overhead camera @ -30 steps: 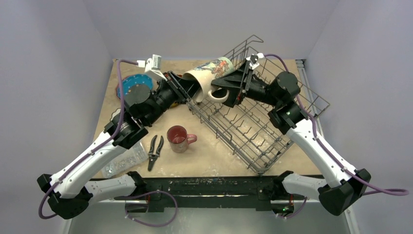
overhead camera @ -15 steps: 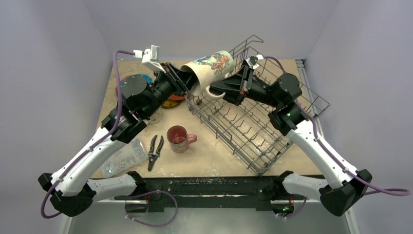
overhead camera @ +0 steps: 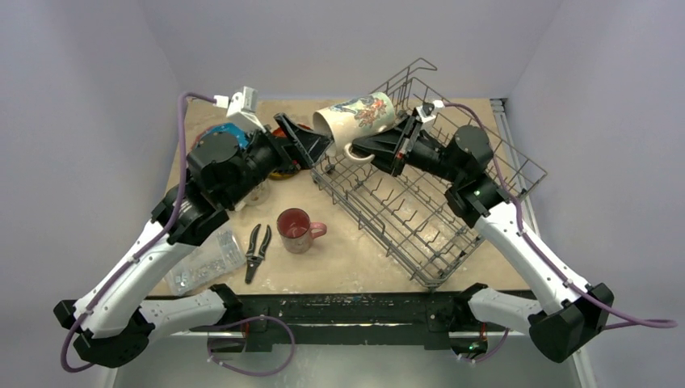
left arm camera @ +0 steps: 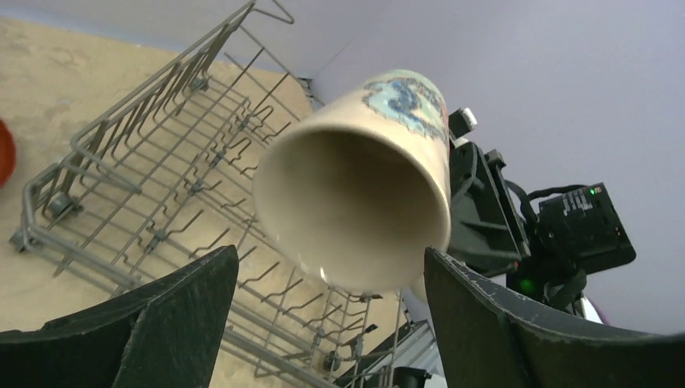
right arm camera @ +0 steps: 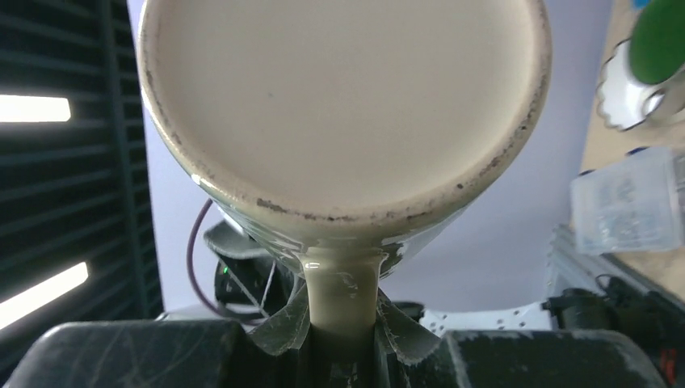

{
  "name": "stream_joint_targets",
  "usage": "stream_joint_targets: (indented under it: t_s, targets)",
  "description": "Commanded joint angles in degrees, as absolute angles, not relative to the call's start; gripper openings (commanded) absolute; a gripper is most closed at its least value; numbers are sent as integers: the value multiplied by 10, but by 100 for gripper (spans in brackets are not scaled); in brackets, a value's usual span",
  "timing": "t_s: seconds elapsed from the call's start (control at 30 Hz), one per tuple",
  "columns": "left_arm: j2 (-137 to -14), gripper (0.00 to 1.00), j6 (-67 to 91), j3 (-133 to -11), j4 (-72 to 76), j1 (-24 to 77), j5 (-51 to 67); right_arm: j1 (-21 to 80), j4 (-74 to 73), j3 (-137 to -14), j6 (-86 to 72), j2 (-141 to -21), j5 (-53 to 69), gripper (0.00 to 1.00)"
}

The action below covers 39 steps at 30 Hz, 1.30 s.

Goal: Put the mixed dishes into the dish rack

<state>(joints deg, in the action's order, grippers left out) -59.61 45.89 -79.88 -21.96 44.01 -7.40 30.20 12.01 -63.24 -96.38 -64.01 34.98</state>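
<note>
The dish rack (overhead camera: pixel 420 222) shows no dish in it, so loading appears to be at its start. The cream mug (overhead camera: pixel 357 117) hangs on its side above the rack's left corner, its handle clamped in the right gripper (right arm camera: pixel 343 319). The left gripper (overhead camera: pixel 311 144) stands with jaws spread, just beside the mug's mouth and not touching it. The maroon mug (overhead camera: pixel 297 229) and the plates (overhead camera: pixel 281 171) partly hidden behind the left arm sit on the table, not yet loaded; the tine rows below look free, though the left fingers lie close to the mug.
</note>
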Motion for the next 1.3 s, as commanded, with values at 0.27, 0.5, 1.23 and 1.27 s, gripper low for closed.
stream_joint_targets:
  t_s: [0.27, 0.5, 1.23, 1.27]
  targets:
    - [-538, 100, 437, -809, -461, 425, -124, 225, -274, -773, -417, -667, 256, 0]
    - [-542, 100, 443, -833, -532, 422, -134, 234, -315, -779, -247, -692, 221, 0]
    - [-569, 100, 494, -846, -595, 420, -52, 330, -160, -632, -106, -734, 32, 0]
    - [-574, 100, 492, -851, -596, 421, -51, 332, -153, -625, -100, -736, 34, 0]
